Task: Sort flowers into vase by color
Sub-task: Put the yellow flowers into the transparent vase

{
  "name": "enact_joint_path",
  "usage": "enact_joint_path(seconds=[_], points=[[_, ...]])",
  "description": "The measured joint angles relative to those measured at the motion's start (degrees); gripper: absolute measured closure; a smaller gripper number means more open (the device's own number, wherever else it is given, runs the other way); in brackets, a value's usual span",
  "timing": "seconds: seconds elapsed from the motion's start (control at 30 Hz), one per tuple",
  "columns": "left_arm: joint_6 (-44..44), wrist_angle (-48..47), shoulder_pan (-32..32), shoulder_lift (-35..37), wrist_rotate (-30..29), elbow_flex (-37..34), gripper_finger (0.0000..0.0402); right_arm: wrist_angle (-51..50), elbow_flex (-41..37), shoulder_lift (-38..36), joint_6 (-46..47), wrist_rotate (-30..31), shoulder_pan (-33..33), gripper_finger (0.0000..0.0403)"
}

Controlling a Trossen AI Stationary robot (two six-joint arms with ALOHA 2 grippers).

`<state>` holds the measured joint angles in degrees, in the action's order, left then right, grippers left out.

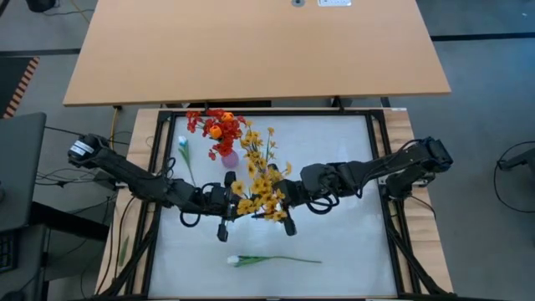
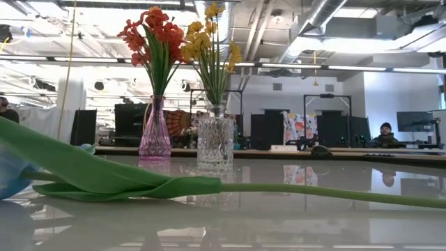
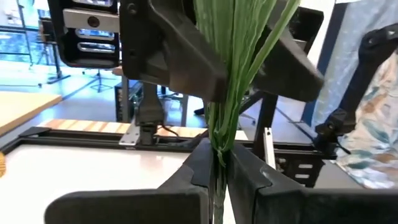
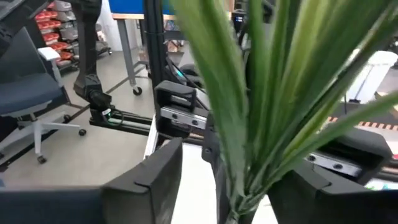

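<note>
A bunch of yellow flowers [image 1: 264, 197] is held upright in the air between my two grippers, above the low view's picture. My left gripper [image 1: 242, 206] [image 3: 217, 162] is shut on its green stems [image 3: 227, 118]. My right gripper [image 1: 277, 201] [image 4: 239, 168] is open, with a finger on either side of the same stems [image 4: 261, 124] and apart from them. A clear glass vase [image 2: 214, 141] holds other yellow flowers [image 2: 209, 42]. A pink vase [image 2: 155, 132] [image 1: 227, 156] holds red and orange flowers [image 2: 150, 35] [image 1: 216, 125]. My left gripper pinches the bunch's green stems [image 3: 219, 146] between its two fingers [image 3: 261, 180], at the narrow part below where the leaves fan out. It comes level from the table's left, fingers across the stems. The bunch stands upright and lifted clear, with a short stem end [image 3: 217, 208] below the fingers.
A white tulip [image 1: 238, 261] with a long stem [image 2: 334, 195] and leaf [image 2: 104, 178] lies flat near the table's near edge. Another pale flower [image 1: 182, 145] lies on the table's left side. A wooden table [image 1: 251, 50] stands beyond the far edge. People sit far back in the room.
</note>
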<state>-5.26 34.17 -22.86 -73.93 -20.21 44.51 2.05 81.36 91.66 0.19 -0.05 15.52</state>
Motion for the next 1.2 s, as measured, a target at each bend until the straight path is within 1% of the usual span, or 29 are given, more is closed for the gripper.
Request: enact_joint_path(seconds=[0.07,0.17,0.27,0.3,0.37,0.4,0.47,0.53,0.57,0.63,0.7,0.77,0.83,0.9,0.93,1.03,1.1,1.2], points=[[0.5,0.2,0.0,0.0,-0.6,0.0,0.0390,-0.3,0.0,0.0,0.8,0.4,-0.4,0.0205],[1.8,0.4,0.0,0.0,-0.6,0.0,0.0377,-1.3,0.0,0.0,3.6,1.7,-1.1,0.0268],[1.8,-0.5,0.0,0.1,-0.6,0.0,0.0348,-3.4,0.0,-0.3,5.7,1.7,-1.6,0.0346],[1.7,-1.0,0.0,0.1,-0.6,0.0,0.0336,-4.5,0.0,-0.6,5.9,1.7,-1.7,0.0366],[1.2,-2.8,0.0,0.3,-1.2,0.0,0.0310,-7.6,0.0,-1.8,6.2,2.4,-1.1,0.0369],[0.6,-4.7,0.0,0.8,-1.4,0.0,0.0298,-9.7,0.0,-2.6,6.7,4.1,-0.5,0.0369],[-1.6,-9.3,0.0,2.3,-1.6,0.0,0.0273,-13.8,-0.7,-4.7,7.6,10.4,1.2,0.0369],[-4.7,-15.9,0.0,4.3,-2.1,0.0,0.0254,-15.1,-4.4,-8.0,8.0,18.5,3.1,0.0369],[-6.1,-19.3,0.0,5.2,-2.3,0.0,0.0246,-14.2,-7.1,-9.9,8.5,22.1,4.0,0.0369],[-8.4,-25.6,0.0,6.7,-3.3,0.0,0.0235,-9.5,-14.0,-13.9,9.7,28.6,4.9,0.0369],[-9.4,-30.4,0.0,7.4,-5.0,0.0,0.0230,-0.2,-22.1,-17.3,9.9,33.0,4.5,0.0369],[-9.4,-33.8,0.0,7.3,-7.0,0.0,0.0229,13.5,-30.1,-18.9,9.9,34.5,3.0,0.0369],[-8.9,-34.1,0.3,6.3,-9.0,-0.7,0.0228,28.7,-36.6,-18.7,9.3,34.3,1.0,0.0369],[-9.0,-34.1,1.0,4.8,-10.7,-1.8,0.0228,40.8,-40.7,-16.8,7.8,33.5,-0.8,0.0369],[-9.4,-34.2,1.6,4.0,-11.0,-2.4,0.0228,45.2,-41.8,-15.5,6.7,33.4,-1.6,0.0369],[-10.7,-32.9,3.5,1.7,-11.1,-3.6,0.0228,50.6,-42.6,-11.2,4.0,33.2,-2.8,0.0369],[-12.0,-30.9,5.2,0.0,-10.9,-4.7,0.0228,50.8,-42.1,-9.2,3.8,33.2,-3.4,0.0369],[-12.6,-24.8,8.2,-2.1,-7.6,-6.8,0.0228,51.0,-40.9,-6.9,3.6,33.2,-3.8,0.0369]])
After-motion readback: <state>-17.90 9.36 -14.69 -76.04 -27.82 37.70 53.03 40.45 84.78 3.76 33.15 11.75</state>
